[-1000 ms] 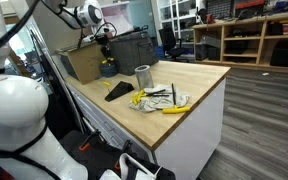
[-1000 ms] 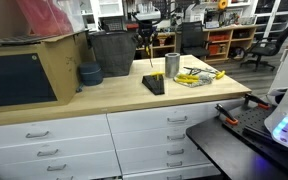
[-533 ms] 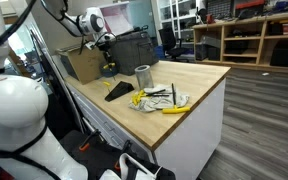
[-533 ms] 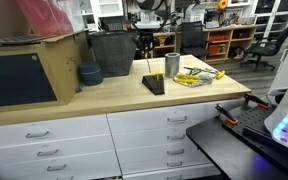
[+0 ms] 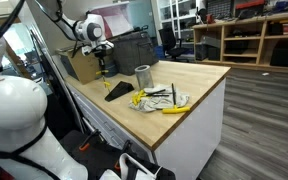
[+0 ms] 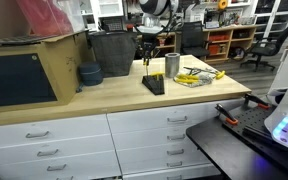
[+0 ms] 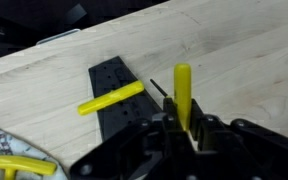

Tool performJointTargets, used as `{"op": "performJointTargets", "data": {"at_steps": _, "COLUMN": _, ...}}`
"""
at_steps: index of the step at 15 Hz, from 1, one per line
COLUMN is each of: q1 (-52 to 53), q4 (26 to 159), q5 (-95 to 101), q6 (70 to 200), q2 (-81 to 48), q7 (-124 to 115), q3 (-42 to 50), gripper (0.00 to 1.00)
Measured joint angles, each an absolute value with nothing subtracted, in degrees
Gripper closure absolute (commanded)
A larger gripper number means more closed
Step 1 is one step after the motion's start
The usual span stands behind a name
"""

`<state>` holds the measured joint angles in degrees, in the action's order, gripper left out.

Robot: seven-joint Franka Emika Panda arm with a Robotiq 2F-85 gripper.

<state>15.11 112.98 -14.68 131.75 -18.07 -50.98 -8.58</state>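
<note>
The hand (image 7: 180, 128) is clamped on one end of a yellow T-handled hex key (image 7: 183, 92), held above the wooden bench (image 7: 234, 50) just beside a flat, matte black block (image 7: 112, 72) in which a second yellow hex key (image 7: 111, 98) stands. I judge the held key light, stiff and a little slippery, a thin metal shaft with a smooth plastic handle, best gripped across its handle near one end.

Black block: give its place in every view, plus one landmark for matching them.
Exterior view: block left of centre on the table, left of the metal cup.
Exterior view: block at centre, in front of the cup.
Wrist view: block centre-left, left of the yellow tool in the jaws.
Shared landmark: the wooden table under it.
</note>
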Motion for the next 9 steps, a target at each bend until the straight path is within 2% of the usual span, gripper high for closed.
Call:
{"op": "performJointTargets", "data": {"at_steps": 4, "q1": 14.8, "q4": 113.3, "q5": -14.7, "q6": 131.8, "q2": -17.7, "q7": -51.0, "q3": -8.6, "gripper": 0.83}}
{"op": "performJointTargets", "data": {"at_steps": 5, "q1": 14.8, "q4": 113.3, "q5": -14.7, "q6": 131.8, "q2": -17.6, "q7": -51.0, "q3": -8.6, "gripper": 0.96}}
{"op": "performJointTargets", "data": {"at_steps": 9, "q1": 14.8, "q4": 113.3, "q5": -14.6, "q6": 132.0, "q2": -17.9, "q7": -51.3, "q3": -8.6, "gripper": 0.96}}
